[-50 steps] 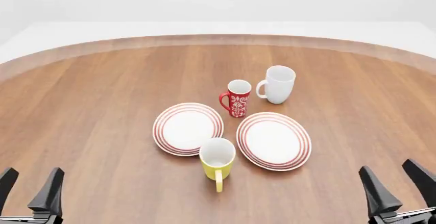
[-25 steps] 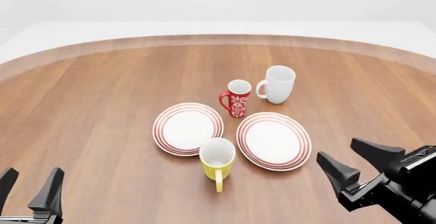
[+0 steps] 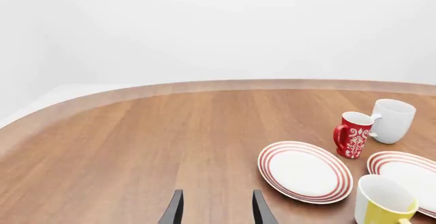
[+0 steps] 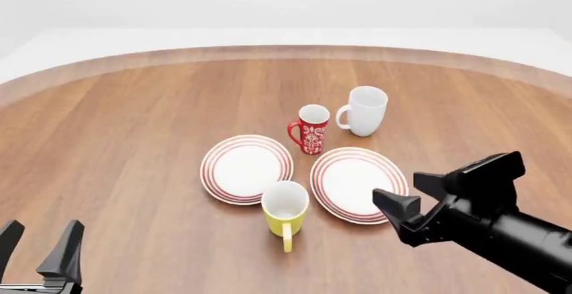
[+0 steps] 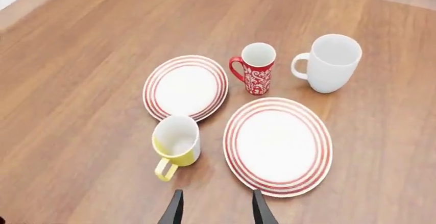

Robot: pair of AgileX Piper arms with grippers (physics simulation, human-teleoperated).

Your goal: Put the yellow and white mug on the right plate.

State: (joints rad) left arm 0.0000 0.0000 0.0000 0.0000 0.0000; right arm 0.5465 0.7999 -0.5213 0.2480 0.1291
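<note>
Smooth wood-grain table [image 4: 134, 126] with a rounded far edge, pale floor beyond. Small glossy yellow mug [image 4: 285, 208], white inside, upright on the bare table, handle pointing to 6 o'clock in the front view. Sits at 7 o'clock of the right plate [image 4: 360, 184], just beside its rim, and at 5 o'clock of the left plate [image 4: 246, 168], rim appearing to overlap that plate's near edge from the front camera. Both plates round, flat, white, ringed with thin red bands, lying side by side and close together. Tall narrow red mug [image 4: 311, 129] with white floral pattern at 12 o'clock of the gap between plates, handle to 9 o'clock. Larger plain white mug [image 4: 365, 111], rounded body, at 1 o'clock of the red one, handle toward it.

Right gripper [image 4: 413, 194], matte black and angular, hanging over the table at 4 o'clock of the right plate, one finger overlapping the plate's near-right rim in the front view; fingers spread apart, holding nothing. Left gripper [image 4: 40, 244] low at the near-left corner, fingers likewise parted and empty.

Compared with half a second ago, right gripper swung further in and toward 10 o'clock, from the table's near-right edge to the plate's rim. Left gripper, mugs and plates unchanged in place
</note>
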